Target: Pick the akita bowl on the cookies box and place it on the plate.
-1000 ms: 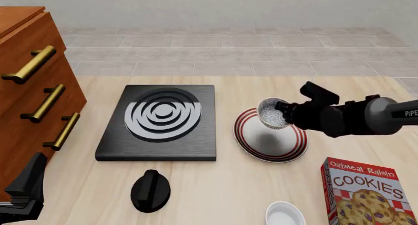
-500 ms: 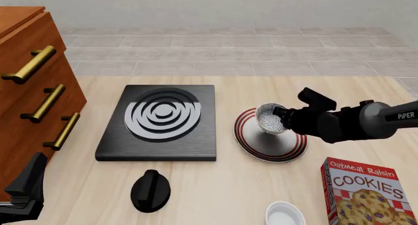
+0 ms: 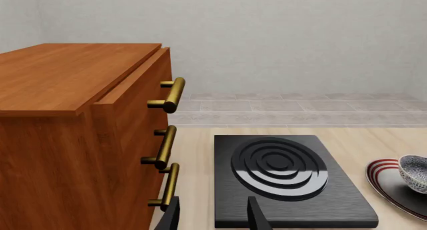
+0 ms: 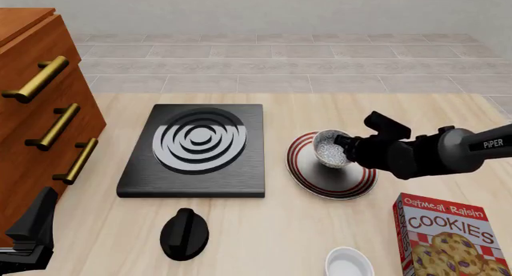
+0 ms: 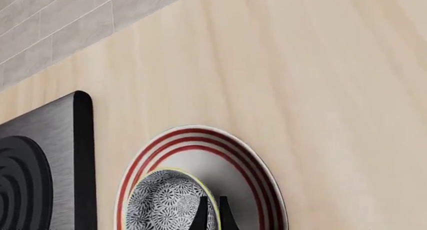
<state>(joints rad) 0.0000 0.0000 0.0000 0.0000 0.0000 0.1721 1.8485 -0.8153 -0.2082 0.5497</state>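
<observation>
The akita bowl (image 4: 329, 149), speckled black and white inside, sits low over the middle of the red-ringed white plate (image 4: 301, 170); I cannot tell if it touches. My right gripper (image 4: 346, 144) is shut on the bowl's right rim. In the right wrist view its thin fingertips (image 5: 203, 214) pinch the rim of the bowl (image 5: 160, 202) above the plate (image 5: 200, 136). The cookies box (image 4: 452, 237) stands at the front right with nothing on it. My left gripper (image 3: 212, 217) is open and holds nothing, low at the front left (image 4: 32, 231). The left wrist view catches the bowl (image 3: 415, 172) and plate (image 3: 381, 170).
A black square stove (image 4: 196, 147) with grey rings lies left of the plate, with a black knob (image 4: 184, 233) in front of it. A wooden drawer cabinet (image 4: 40, 108) with brass handles fills the left side. A small plain white bowl (image 4: 349, 264) sits by the cookies box.
The right gripper has come down and slightly left with the bowl, bringing it closer to the plate and more level. The left arm has not moved.
</observation>
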